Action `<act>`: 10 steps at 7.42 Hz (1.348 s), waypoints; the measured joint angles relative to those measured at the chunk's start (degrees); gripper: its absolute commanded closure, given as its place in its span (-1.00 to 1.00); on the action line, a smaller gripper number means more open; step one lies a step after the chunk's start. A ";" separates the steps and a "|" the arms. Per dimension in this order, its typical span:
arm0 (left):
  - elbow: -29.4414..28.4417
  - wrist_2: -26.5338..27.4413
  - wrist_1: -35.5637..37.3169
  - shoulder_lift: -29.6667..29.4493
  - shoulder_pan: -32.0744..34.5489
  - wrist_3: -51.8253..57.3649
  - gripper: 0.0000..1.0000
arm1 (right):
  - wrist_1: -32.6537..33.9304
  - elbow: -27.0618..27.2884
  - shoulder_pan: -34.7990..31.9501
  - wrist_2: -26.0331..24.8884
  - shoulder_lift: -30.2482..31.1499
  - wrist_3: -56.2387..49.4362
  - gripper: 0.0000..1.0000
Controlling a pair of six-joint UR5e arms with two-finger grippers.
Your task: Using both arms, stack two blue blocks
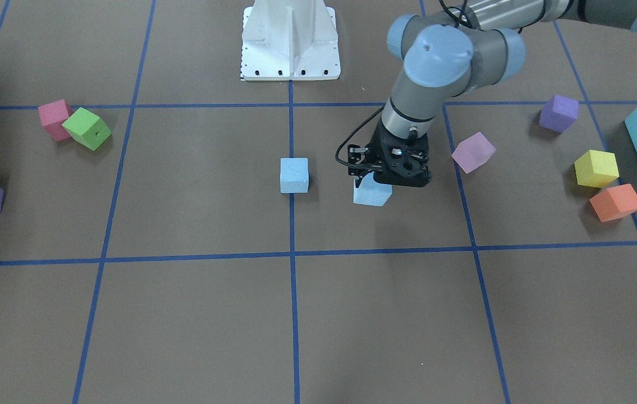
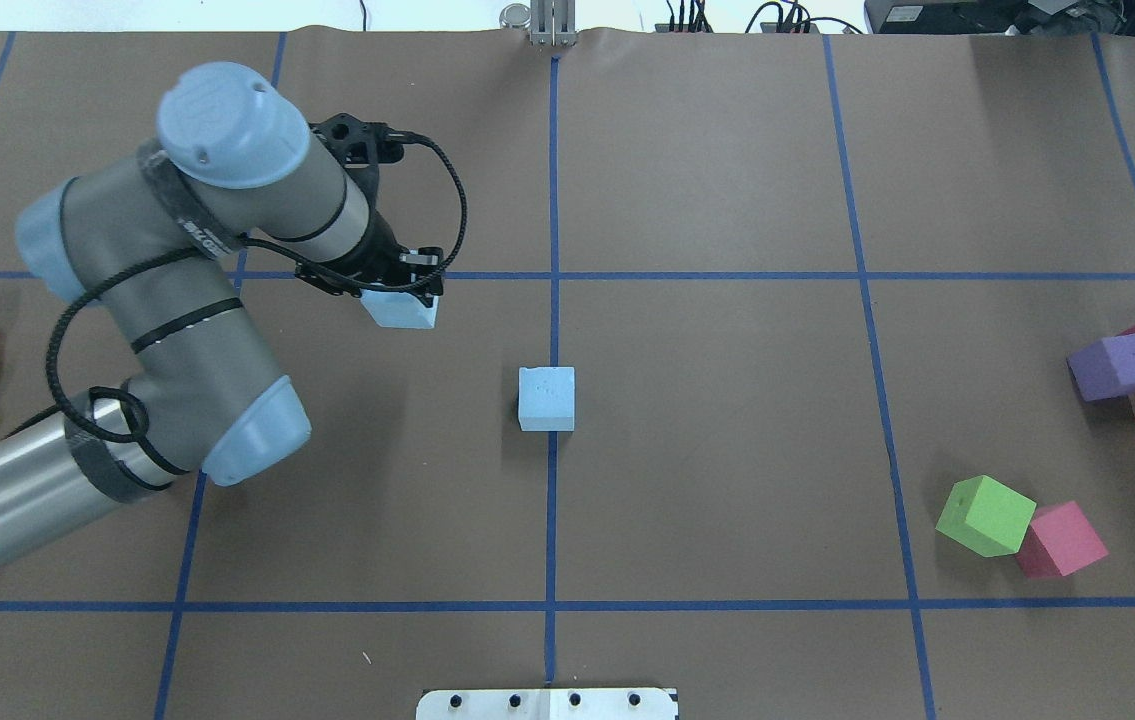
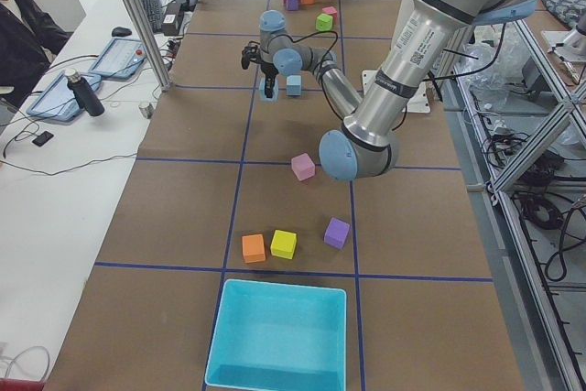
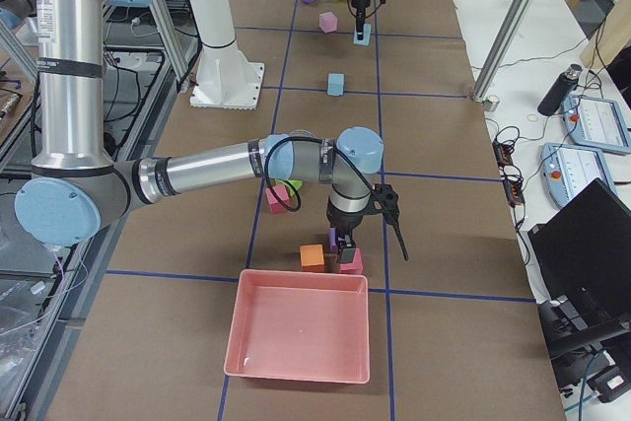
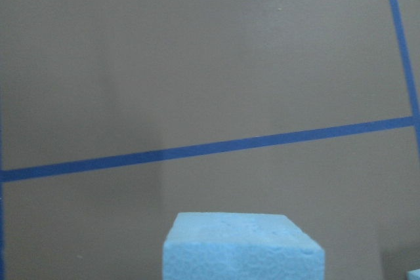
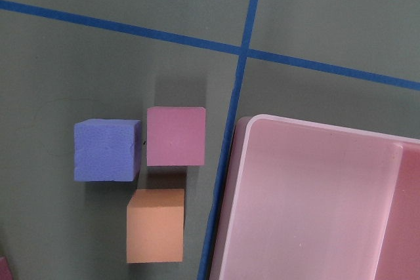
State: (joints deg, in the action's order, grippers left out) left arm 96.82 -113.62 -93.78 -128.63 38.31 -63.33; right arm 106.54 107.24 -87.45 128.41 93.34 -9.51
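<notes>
Matte brown paper point(image 2: 727, 480) covers the table, ruled into large squares by blue tape point(image 2: 727, 276). A white metal pedestal point(image 1: 290, 39) stands at the top centre of the front view, and aluminium posts point(image 3: 137, 16) and a white side desk point(image 3: 55, 180) flank the table.

The left gripper point(image 2: 392, 290) is clamped on a blue block point(image 2: 405, 312) — grainy pale foam, square-edged — left of centre overhead. The second blue block point(image 2: 546, 398) sits at centre on a tape line, apart.

The right gripper point(image 4: 341, 242) hangs over three foam cubes point(image 6: 175, 145) beside a smooth pink tray point(image 6: 315, 201) — open or closed, I cannot tell.
</notes>
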 measured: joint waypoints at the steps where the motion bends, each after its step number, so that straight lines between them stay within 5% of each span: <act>1: -2.36 2.22 1.35 -4.01 -2.70 -3.67 0.30 | 0.04 -0.03 0.00 0.00 0.02 0.01 -1.00; 4: -6.82 5.31 2.11 -10.74 -7.78 -10.79 0.24 | 0.07 -0.09 0.00 0.02 0.08 0.03 -1.00; 10: -7.39 9.36 2.98 -10.59 -10.75 -12.25 -0.23 | 0.07 -0.56 0.00 0.14 0.09 0.10 -1.00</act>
State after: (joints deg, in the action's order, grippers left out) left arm 89.43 -104.27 -90.79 -139.22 27.55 -75.58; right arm 106.61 106.68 -87.45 128.55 93.43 -9.40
